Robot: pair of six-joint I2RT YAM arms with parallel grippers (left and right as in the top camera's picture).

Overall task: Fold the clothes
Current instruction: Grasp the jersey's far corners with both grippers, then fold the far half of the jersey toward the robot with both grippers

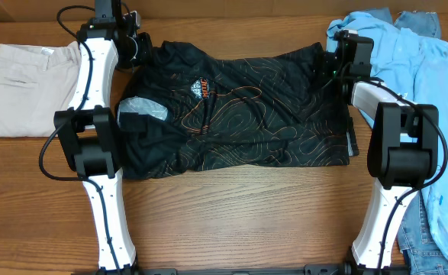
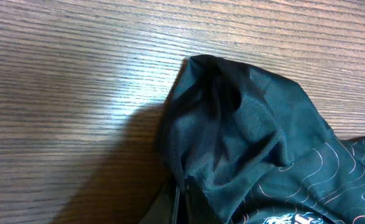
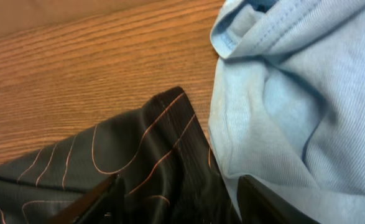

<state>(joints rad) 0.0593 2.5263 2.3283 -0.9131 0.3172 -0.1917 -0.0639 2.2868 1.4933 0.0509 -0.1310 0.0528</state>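
Mostly hidden: my left fingers [image 1: 136, 42], cut off in the wrist view
Left grip: closed, pinching the black shirt [image 1: 239, 107] corner
Right fingers [image 1: 332, 59]: parted, straddling the shirt's corner beside the blue garment [image 1: 407, 53]
Shirt: spread on the table [image 1: 239, 221]

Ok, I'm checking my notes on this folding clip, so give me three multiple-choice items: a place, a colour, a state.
1. The beige trousers lie: A left of the black shirt; B right of it; C on it.
2. The shirt's wavy lines are: A green; B orange; C white.
3. The right gripper is: A hidden; B shut tight; C open over the shirt.
Answers: 1A, they lie at the overhead view's left edge; 2B, thin orange contours show; 3C, its fingers stand apart astride the cloth.
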